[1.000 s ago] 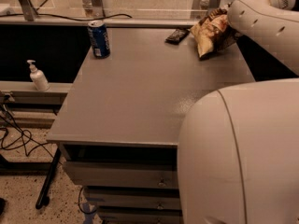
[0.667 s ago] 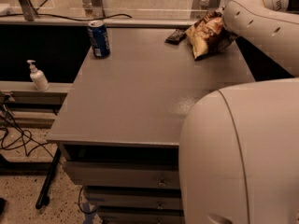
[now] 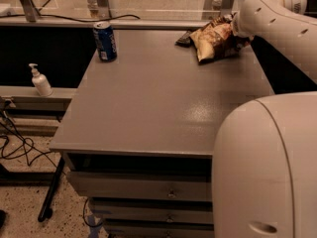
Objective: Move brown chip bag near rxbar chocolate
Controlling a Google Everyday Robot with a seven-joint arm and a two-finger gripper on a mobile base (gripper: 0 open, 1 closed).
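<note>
1. Camera view: the brown chip bag (image 3: 214, 39) lies at the far right of the grey table (image 3: 158, 108), its left end just beside, perhaps touching, the rxbar chocolate (image 3: 184, 37).
2. The gripper (image 3: 237, 33) is at the bag's right end, mostly hidden behind the white arm (image 3: 277, 19). I cannot tell whether it is clamped on the bag or released.
3. Bag relative to the gripper: the bag's body extends left from the gripper toward the bar. The gripper meets it at the right edge, not over the middle.
4. Handling, as a judgement: the bag is light, soft and crinkly, air-filled with brittle contents. A hard squeeze on the belly would crush the chips. The film is slick, so a shallow pinch may slip.
5. Best hold: a crimped end seam or a gathered fold at the edge, where the film is doubled and flat.
6. Task status, as a judgement: the bag looks already close to the bar, so placement seems nearly met.
7. A blue soda can (image 3: 105, 41) stands well apart at the far left.
</note>
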